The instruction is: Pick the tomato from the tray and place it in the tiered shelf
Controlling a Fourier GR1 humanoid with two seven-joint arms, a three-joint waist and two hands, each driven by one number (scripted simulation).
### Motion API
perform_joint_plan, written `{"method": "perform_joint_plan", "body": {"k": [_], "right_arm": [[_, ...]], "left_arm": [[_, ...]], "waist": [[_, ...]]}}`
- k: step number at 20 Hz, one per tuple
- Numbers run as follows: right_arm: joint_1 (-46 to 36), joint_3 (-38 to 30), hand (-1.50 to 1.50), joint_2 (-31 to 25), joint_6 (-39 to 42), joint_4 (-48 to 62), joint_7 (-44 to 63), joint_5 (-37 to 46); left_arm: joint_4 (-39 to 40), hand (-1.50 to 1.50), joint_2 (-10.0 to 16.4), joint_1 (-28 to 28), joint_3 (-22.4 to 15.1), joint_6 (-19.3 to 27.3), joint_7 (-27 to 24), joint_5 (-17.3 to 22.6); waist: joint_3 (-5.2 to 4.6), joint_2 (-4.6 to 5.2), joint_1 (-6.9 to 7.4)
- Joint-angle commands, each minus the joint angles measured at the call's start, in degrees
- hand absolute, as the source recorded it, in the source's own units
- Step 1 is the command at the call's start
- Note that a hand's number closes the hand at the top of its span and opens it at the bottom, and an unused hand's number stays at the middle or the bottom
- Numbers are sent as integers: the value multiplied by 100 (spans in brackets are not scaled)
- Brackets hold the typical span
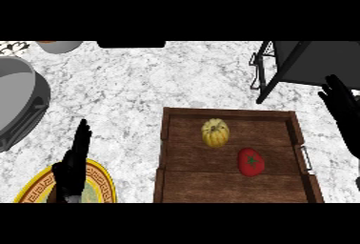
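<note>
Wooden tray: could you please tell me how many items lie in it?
2: a yellow squash in the far half of the tray; a red tomato nearer, to its right. The tray's cut-off near end may hide more.

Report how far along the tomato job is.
Done: nothing yet. The tomato lies in the tray beside a yellow squash, untouched. In hand: nothing; the right hand is open at the right edge near the tiered shelf, the left hand open by the plate. Left: grasp the tomato, carry it over, set it in.
</note>
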Motion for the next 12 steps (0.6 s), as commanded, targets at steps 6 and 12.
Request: {"method": "perform_joint_plan", "body": {"k": [6,12], "right_arm": [[157,-214,-150,190,-9,-811,335,-168],[754,-402,150,355,-2304,93,-233,1617]], "left_arm": [[-355,0,487,-1289,-299,-833,637,-454],[-329,0,341,-1203,-349,-944,742,-206]], "waist": [[-12,49,-61],[-20,80,-179]]}}
